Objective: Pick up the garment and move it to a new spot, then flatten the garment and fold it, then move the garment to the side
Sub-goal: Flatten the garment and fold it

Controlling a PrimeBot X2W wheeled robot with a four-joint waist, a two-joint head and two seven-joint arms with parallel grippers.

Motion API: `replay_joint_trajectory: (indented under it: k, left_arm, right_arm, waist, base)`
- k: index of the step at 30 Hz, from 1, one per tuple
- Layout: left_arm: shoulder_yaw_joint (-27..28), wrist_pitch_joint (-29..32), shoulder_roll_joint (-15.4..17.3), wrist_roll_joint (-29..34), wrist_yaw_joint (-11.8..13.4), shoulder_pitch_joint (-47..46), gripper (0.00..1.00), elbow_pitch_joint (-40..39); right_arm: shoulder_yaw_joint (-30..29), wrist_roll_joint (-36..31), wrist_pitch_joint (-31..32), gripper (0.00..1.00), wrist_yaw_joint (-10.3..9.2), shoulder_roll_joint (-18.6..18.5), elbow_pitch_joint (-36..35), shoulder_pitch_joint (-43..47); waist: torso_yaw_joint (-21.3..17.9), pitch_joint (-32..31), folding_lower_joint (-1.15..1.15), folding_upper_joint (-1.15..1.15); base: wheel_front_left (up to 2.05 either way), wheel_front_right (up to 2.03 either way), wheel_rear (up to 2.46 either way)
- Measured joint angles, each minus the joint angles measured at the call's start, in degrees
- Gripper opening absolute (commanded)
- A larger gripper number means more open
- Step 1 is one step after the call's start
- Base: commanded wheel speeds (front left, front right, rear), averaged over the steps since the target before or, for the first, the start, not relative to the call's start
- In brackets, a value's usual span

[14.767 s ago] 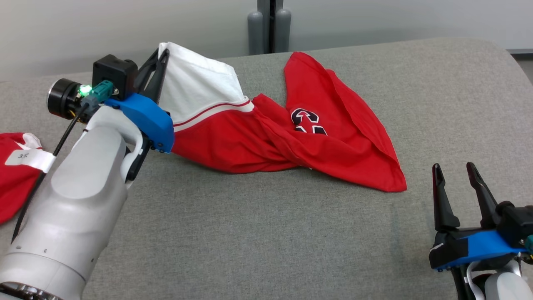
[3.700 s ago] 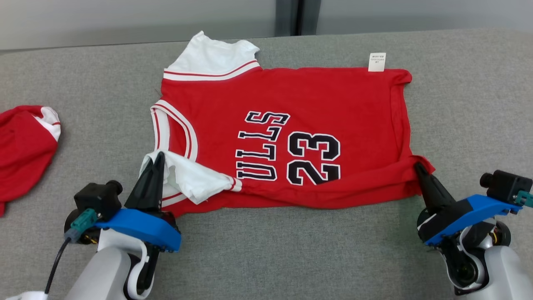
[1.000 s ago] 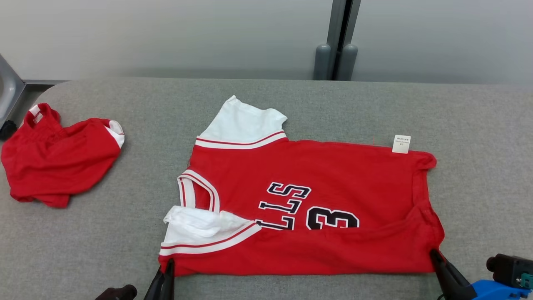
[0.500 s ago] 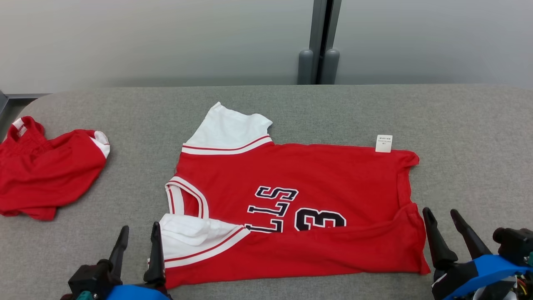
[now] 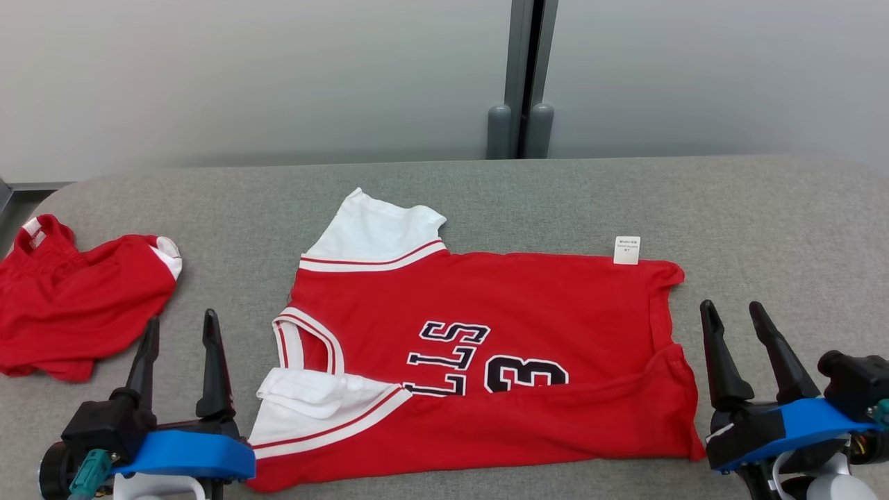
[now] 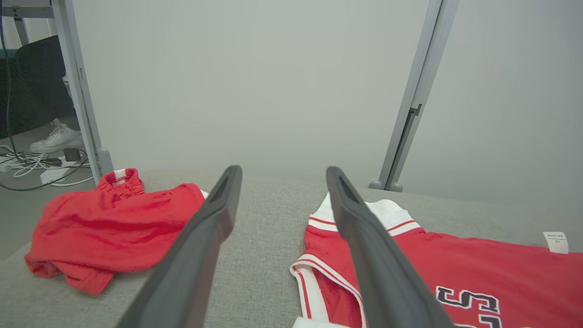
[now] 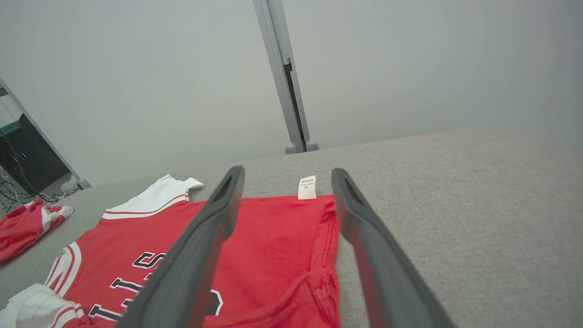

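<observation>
Grey fabric tabletop, head view: red-and-white basketball jersey mid-frame, near edge doubled; left gripper and right gripper flank it, jaws spread, empty; left wrist view: crumpled red garment at left could snag; right wrist view: rumpled hem may fold crooked.

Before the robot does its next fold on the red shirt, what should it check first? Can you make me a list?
1. Left pincer open and empty: ok.
2. Right pincer open and empty: ok.
3. Red shirt lying on the grey table: ok.
4. Near white sleeve smooth: not ok, it's crumpled.
5. Other red garment apart from the shirt: ok.
</observation>
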Motion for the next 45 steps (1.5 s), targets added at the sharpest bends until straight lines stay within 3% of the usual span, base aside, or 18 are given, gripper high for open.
replay_joint_trajectory:
  k: [17, 27, 38, 45]
  left_arm:
    - [2.13, 0.0, 0.07, 3.22, -3.14, -5.25, 1.0, 7.99]
    - [1.99, 0.0, 0.08, 4.38, -4.64, -8.15, 1.0, 11.05]
    - [-1.12, 7.36, 4.42, 4.95, -11.11, -30.41, 1.0, 16.8]
    - [-3.87, 13.19, 6.88, 3.68, -12.99, -46.95, 1.0, 22.57]
  right_arm:
    - [3.15, -4.94, -2.56, 1.0, 0.0, 0.65, 4.56, -3.74]
    - [0.93, -6.56, -1.68, 1.0, 0.0, 0.76, 5.81, -5.28]
    - [-1.18, -7.48, 3.13, 1.0, 0.0, -3.04, 6.37, -16.8]
    - [1.29, -7.54, 4.02, 1.0, 0.0, -3.15, 6.25, -23.6]
  waist:
    - [-0.39, 0.19, 0.0, 0.0]
    - [-0.39, 0.94, 0.0, 0.0]
    - [-2.86, 8.84, 0.02, 0.0]
    - [-6.03, 16.73, 0.02, 0.0]
  base:
    - [0.0, 0.0, 0.0]
    - [0.0, 0.0, 0.0]
    - [0.0, 0.0, 0.0]
    - [0.0, 0.0, 0.0]
